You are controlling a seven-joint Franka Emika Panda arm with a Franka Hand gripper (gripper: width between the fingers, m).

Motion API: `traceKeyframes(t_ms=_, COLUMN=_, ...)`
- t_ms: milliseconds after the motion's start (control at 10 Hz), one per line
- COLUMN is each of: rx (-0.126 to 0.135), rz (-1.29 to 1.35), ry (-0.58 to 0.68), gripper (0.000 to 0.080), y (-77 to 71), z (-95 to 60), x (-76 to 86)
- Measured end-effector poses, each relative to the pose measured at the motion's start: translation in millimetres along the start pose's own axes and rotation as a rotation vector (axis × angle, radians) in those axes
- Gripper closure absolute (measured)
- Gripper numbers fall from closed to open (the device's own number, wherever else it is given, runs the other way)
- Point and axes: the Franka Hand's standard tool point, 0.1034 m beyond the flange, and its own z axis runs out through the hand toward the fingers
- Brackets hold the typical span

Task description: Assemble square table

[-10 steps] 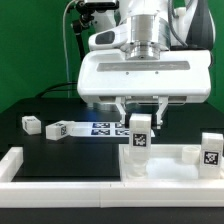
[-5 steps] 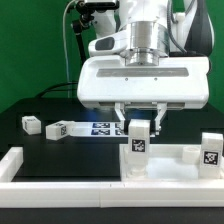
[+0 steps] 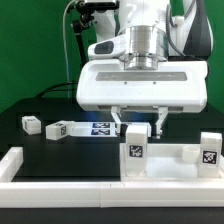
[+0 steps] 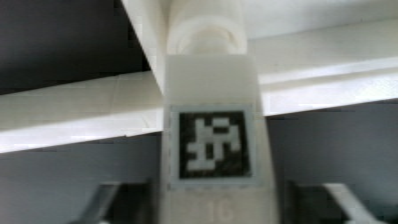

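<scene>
The white square panel lies at the front right. A short white leg with a tag stands upright on its near left corner, and a second tagged leg stands on its right corner. My gripper hangs right over the first leg, its fingers spread to either side of the leg's top. In the wrist view the leg fills the middle. Dark gaps show between it and both fingers, so the gripper is open. The panel's rim runs behind the leg.
Two loose tagged legs lie on the black table at the exterior view's left. The marker board lies behind the panel. A long white border bar runs along the front, with a side bar at the left.
The gripper has come down a little and shifted slightly to the exterior view's left. The leg under it sits clearly lower than before, down on the panel's corner.
</scene>
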Motion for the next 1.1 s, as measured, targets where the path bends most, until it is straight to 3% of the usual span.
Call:
traceKeyframes(t_ms=100, rx=0.000, rz=0.000, ry=0.000, gripper=0.0286, y=0.0, z=0.0, x=0.0)
traceKeyframes(t_ms=200, rx=0.000, rz=0.000, ry=0.000, gripper=0.0286, y=0.0, z=0.0, x=0.0)
traceKeyframes(t_ms=300, rx=0.000, rz=0.000, ry=0.000, gripper=0.0174, y=0.0, z=0.0, x=0.0)
traceKeyframes(t_ms=1100, rx=0.002, rz=0.003, ry=-0.027, gripper=0.0150, y=1.4, z=-0.2, x=2.0)
